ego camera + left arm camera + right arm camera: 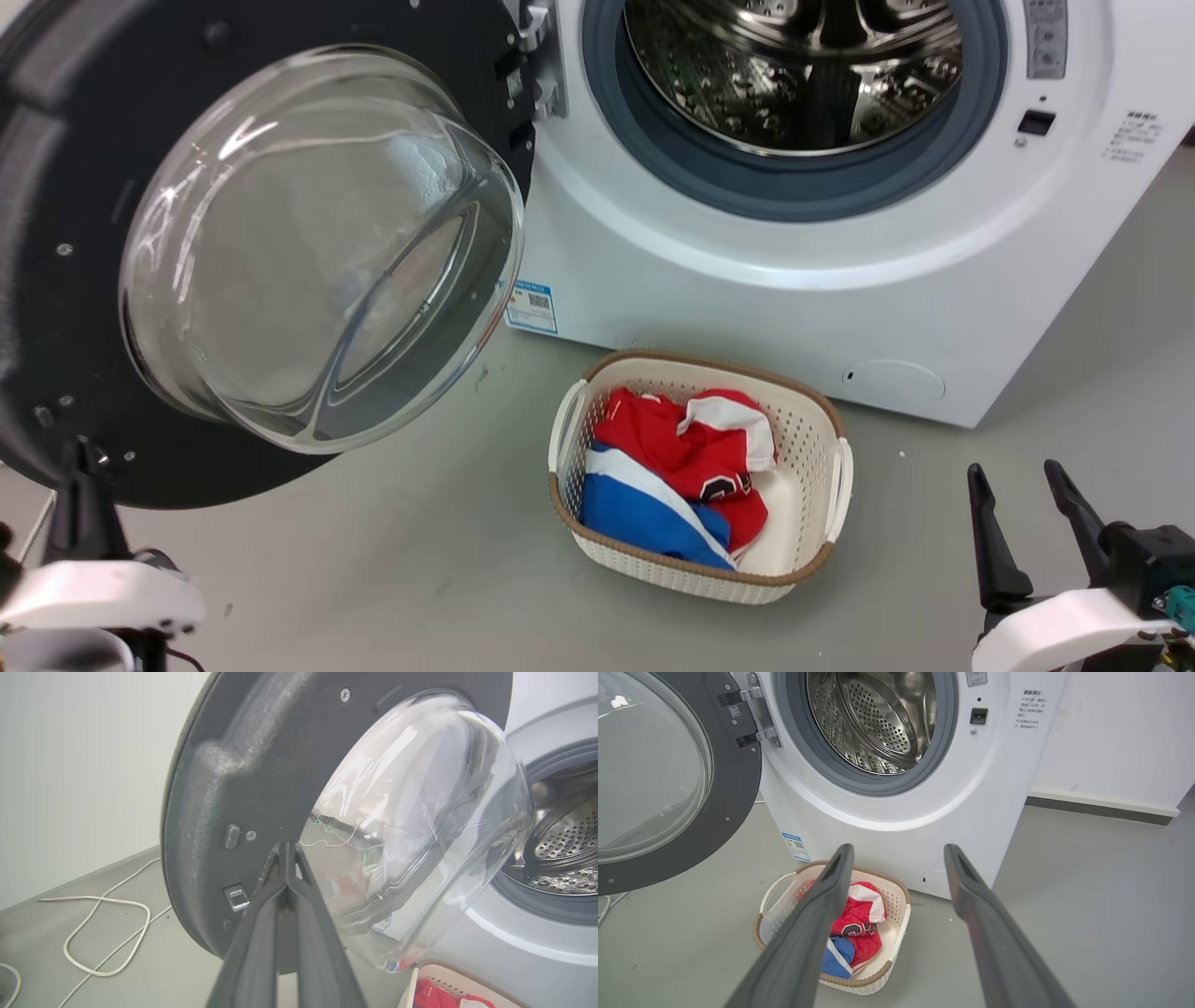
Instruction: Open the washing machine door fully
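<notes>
Left gripper [286, 846]: fingers pressed together, nothing between, tips at inner face of washing machine door [317, 252], low, beside glass bowl. Right gripper [1015, 471]: fingers spread, empty, above floor [420, 560]. Cream basket [700, 360] ahead, red and blue clothes [691, 448] inside. Door swung wide left on hinge [537, 56]. Washing machine [747, 308] behind, steel drum [794, 84] exposed.

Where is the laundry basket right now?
Head view, lower centre: the basket sits on the floor just in front of the washer, right of the open door.
</notes>
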